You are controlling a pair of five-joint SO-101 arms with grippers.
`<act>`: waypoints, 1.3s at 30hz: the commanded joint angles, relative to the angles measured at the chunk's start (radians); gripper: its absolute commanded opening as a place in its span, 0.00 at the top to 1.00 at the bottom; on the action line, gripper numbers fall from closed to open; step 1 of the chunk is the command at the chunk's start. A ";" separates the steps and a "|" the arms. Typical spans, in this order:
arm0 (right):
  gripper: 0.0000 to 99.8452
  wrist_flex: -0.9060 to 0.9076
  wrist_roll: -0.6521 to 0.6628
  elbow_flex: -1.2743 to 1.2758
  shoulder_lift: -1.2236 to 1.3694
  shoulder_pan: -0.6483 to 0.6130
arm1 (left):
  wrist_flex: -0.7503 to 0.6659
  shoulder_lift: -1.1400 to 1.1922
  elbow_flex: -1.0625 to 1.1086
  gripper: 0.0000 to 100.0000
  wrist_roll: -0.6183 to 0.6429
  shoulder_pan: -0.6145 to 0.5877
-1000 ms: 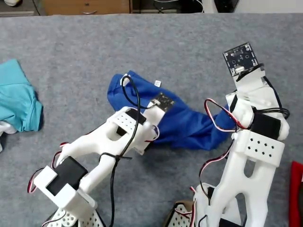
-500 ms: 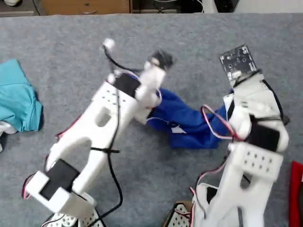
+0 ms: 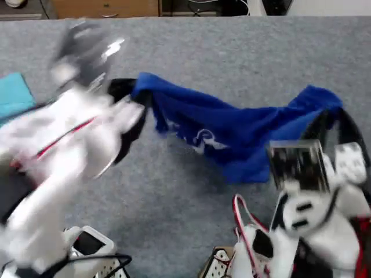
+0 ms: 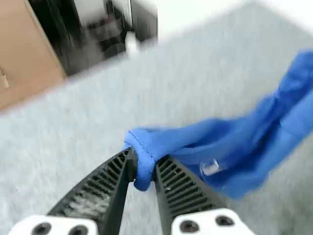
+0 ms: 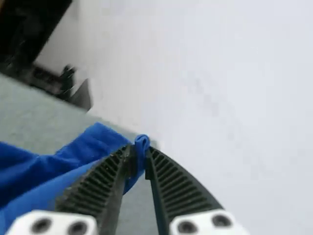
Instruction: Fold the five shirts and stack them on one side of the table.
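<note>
Blue shirt (image 3: 232,136) hangs stretched between the two claws over the middle of the table (image 3: 243,52). One end is held up at each side and the middle sags — whether its low edge touches the surface cannot be told. A white print (image 3: 200,139) shows on the sagging part.

The left claw (image 4: 143,169) is clamped on a bunched hem of the cloth, the fold pinched between its ribbed black jaws. The right claw (image 5: 138,157) is likewise closed on a thin edge of the shirt, with a small nub of blue standing out past the jaw tips.

A teal shirt (image 3: 11,95) lies crumpled at the table's left edge, well apart from the blue one.

The table is covered in a grey, felt-like fabric, slightly mottled, that runs to the far edge — beyond it stand a wooden cabinet (image 3: 104,7) and some dark equipment (image 3: 232,6). In the right wrist view a plain white wall (image 5: 220,73) rises behind the table.
</note>
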 commanded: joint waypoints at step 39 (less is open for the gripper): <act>0.99 -0.224 -0.057 -0.337 1.129 -0.366 | -1.208 -0.044 1.316 0.98 -0.034 -0.505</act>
